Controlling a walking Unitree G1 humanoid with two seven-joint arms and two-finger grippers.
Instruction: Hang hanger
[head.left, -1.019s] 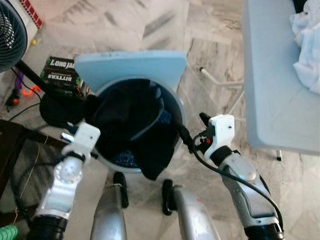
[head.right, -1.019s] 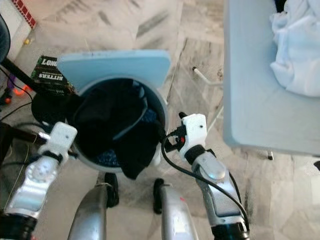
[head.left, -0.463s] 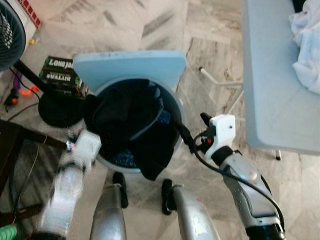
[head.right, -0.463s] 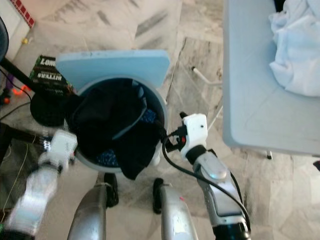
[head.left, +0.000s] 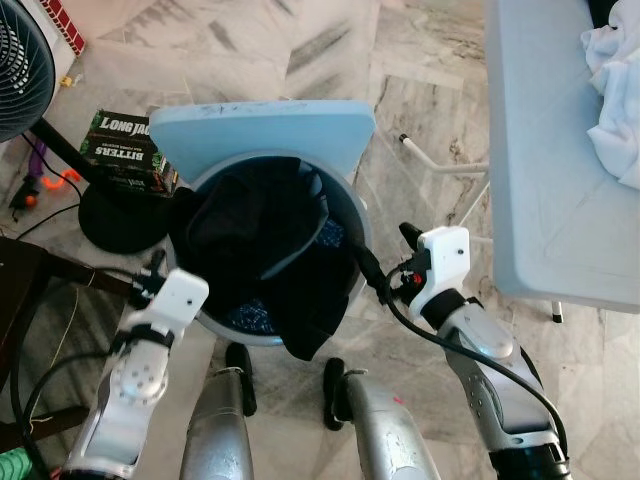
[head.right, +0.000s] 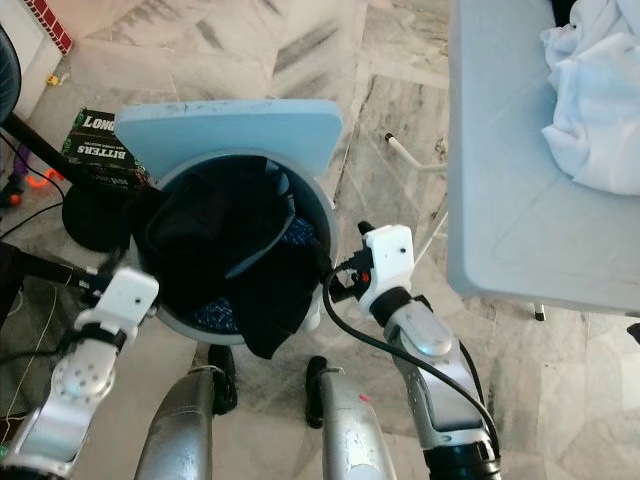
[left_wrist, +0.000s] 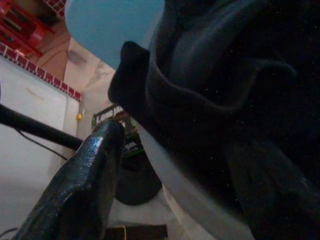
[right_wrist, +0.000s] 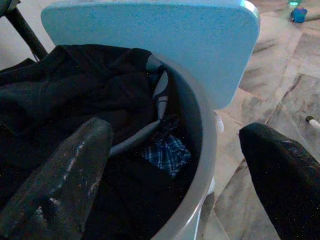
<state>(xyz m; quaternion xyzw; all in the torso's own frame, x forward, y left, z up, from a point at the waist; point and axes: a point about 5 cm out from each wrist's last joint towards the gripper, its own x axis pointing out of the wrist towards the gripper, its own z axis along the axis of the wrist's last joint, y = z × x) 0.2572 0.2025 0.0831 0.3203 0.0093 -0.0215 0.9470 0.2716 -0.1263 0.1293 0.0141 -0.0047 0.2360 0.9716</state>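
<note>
Biggest risk I see here is that the hanger itself is basically buried: there's a grey curved band (right_wrist: 150, 131) poking out of the clothes in the round bucket (head.left: 352, 215) that might be it, but honestly I can't tell for sure. If either claw goes fishing for it, the dark clothing (head.left: 250, 235) is soft, floppy and already spilling over the bucket's near rim, so the fingers could just as easily pinch fabric and drag the whole pile out onto the floor (head.left: 300, 50). The bucket looks like smooth, thin grey plastic and it's sitting loose on the seat of a light-blue chair, so a sideways bump could slide or tip it. The right gripper (right_wrist: 172, 175) hangs right at the bucket's right rim with its two fingers spread wide apart, nothing in them. The left gripper (left_wrist: 175, 200) is tight against the bucket's left rim, fingers also apart, with one of them pressed up near the draped cloth, so a snag there seems likely. The chair's flat light-blue backrest with rounded corners stands behind the bucket's far rim and could get knocked over too. There's also a bit of blue plaid fabric (right_wrist: 166, 150) deep inside, plus a pale table (head.left: 545, 150) off to the right with a rumpled white cloth (head.left: 615, 95) at its far edge.
</note>
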